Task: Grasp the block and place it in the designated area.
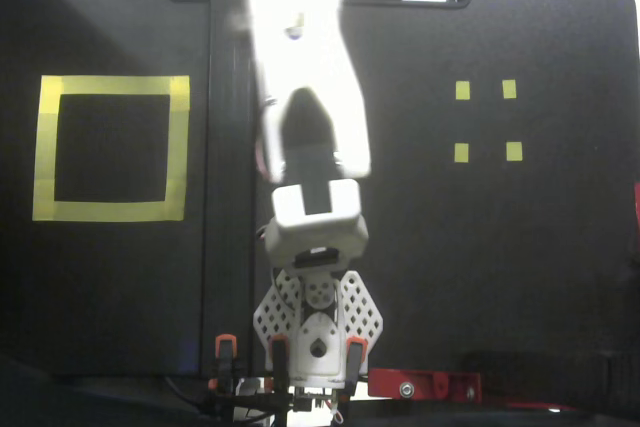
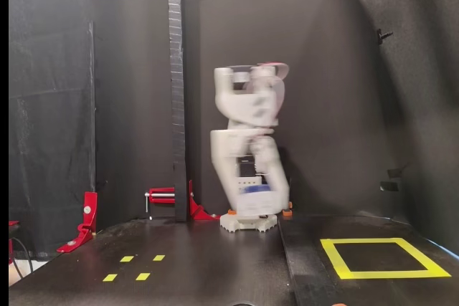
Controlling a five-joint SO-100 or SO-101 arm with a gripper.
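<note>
In the fixed view from the front, the white arm is motion-blurred in front of its base. Its gripper [image 2: 255, 200] hangs downward above the table, shut on the white block with a blue top [image 2: 252, 190], which shows as a white and blue blur between the jaws. In the fixed view from above, the arm [image 1: 300, 67] points to the top edge and hides both gripper and block. The designated area, a square of wide yellow tape [image 1: 110, 85], lies at the left there and at the front right [image 2: 384, 274] in the front view. The gripper is left of it in the front view and well off the ground.
Four tiny yellow tape squares [image 1: 462, 90] lie at the right from above and at the front left [image 2: 126, 258] from the front. A tall black post [image 2: 174, 91] stands behind, left of the arm's base [image 2: 247, 221]. Red clamps [image 2: 87, 216] sit at the left.
</note>
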